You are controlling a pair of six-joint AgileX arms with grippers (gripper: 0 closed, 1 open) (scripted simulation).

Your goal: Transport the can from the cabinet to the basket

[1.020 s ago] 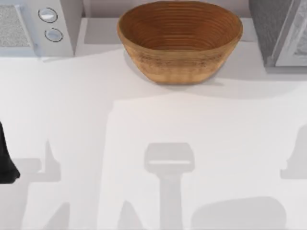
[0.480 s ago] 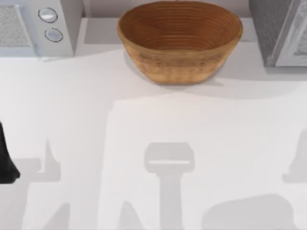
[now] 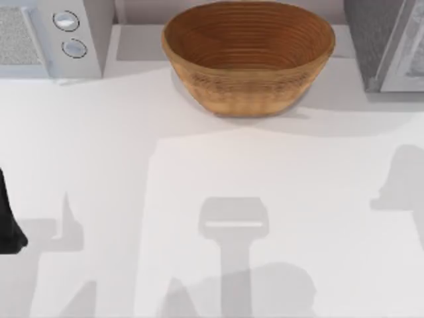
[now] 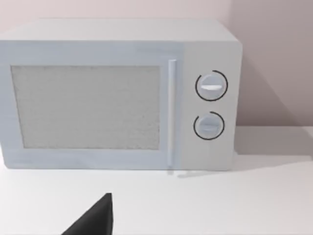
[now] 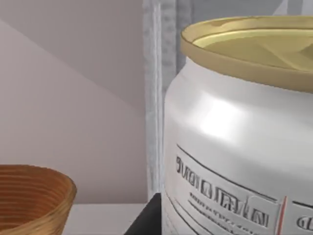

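While the can (image 5: 234,147) is sitting close against my right wrist camera, apparently pinched in my right gripper beside the cabinet (image 3: 387,46), I am judging it wise to be carrying it level toward the basket (image 3: 248,56), my left arm idling at the table's left edge.

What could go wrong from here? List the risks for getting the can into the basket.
1. The can sits close to the cabinet's frame, so it may clip the frame when the right hand brings it out.
2. The basket has a high rim, and a low carry could hit or push it.
The left hand is parked at the top view's left edge.
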